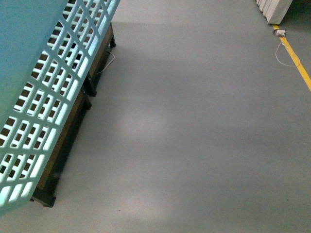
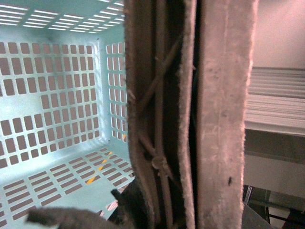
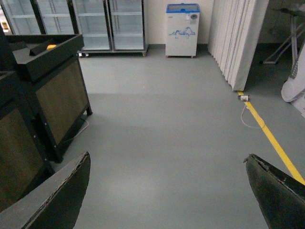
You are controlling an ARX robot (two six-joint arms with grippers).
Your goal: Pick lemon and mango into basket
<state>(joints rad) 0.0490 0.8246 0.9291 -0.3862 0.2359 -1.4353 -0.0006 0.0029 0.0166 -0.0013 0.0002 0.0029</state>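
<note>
Floor: a plain grey floor (image 1: 194, 145) fills most of the front view and the right wrist view.
Basket: the light teal rectangular plastic basket with slotted lattice walls (image 1: 24, 43) hangs tilted very close to the front camera, along the floor's left side. It partly covers the stands below it. The left wrist view looks down into it, at lattice walls and slotted bottom.
Stands: dark brown wooden-panelled stands with black frames (image 3: 57, 95) line the left edge of the floor.
Fridges: tall glass-door fridges (image 3: 95, 24) stand along the far edge of the floor.
Blinds: white vertical blinds (image 3: 238, 38) hang near the far right corner.
Freezer: a white chest freezer with a blue lid (image 3: 182, 28) stands at the far edge, between fridges and blinds.
Handle: the brown arched handle (image 2: 219, 119) crosses the left wrist view so closely that it blurs, with thin ties running along it.
Right pincer: the right pincer (image 3: 167, 156) hangs over bare floor, its two dark fingers spread wide with only floor between them.
Left pincer: of the left pincer (image 2: 121, 207) only dark scraps show beside the handle. It grips the handle.
Line: a yellow painted line (image 3: 271, 138) runs along the floor's right side.
Cable: a thin pale cable (image 3: 248, 117) lies looped beside the line.
Fruit: a small yellow-orange object (image 3: 51, 46) rests on the top of the further stand, too small to tell which fruit it is.
</note>
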